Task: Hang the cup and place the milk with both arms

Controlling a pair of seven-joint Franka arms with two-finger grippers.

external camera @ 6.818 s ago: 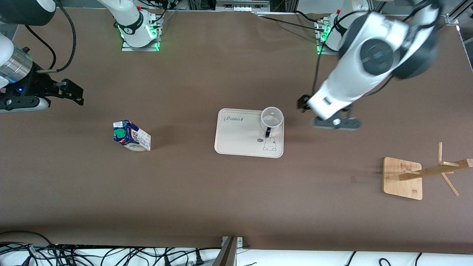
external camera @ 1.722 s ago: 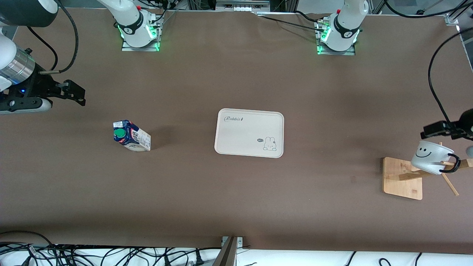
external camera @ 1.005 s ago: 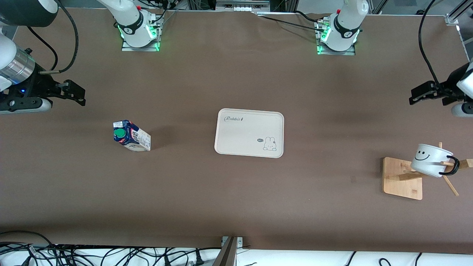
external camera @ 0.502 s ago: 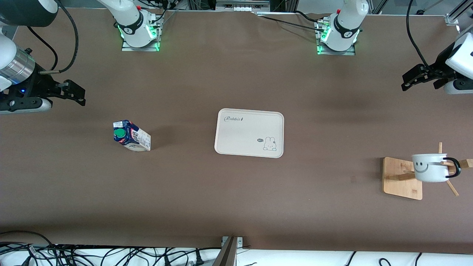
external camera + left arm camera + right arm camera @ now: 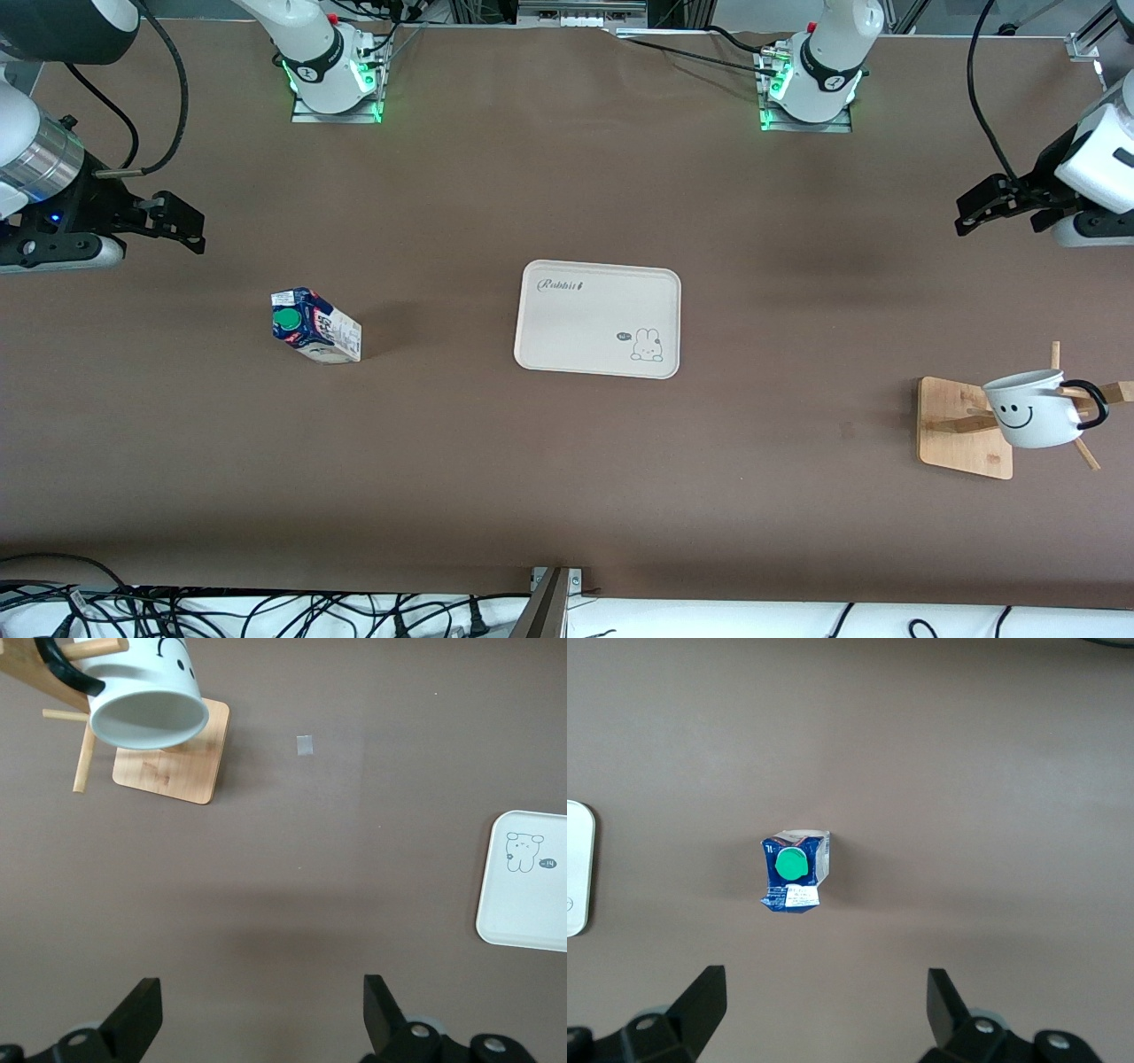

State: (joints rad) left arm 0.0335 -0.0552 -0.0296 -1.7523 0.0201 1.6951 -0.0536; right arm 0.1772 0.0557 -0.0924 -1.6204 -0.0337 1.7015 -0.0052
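Waxed-card milk [image 5: 315, 326], light and crushable, is standing on the desk awaiting a side grip; right end effector [image 5: 824, 1010] and left end effector [image 5: 261, 1014] are hovering spread, empty.

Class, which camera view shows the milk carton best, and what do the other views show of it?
The right wrist view: it looks straight down on the milk carton, large, green cap plain. The front view shows the carton small, toward the right arm's end of the table. The left wrist view does not show it.
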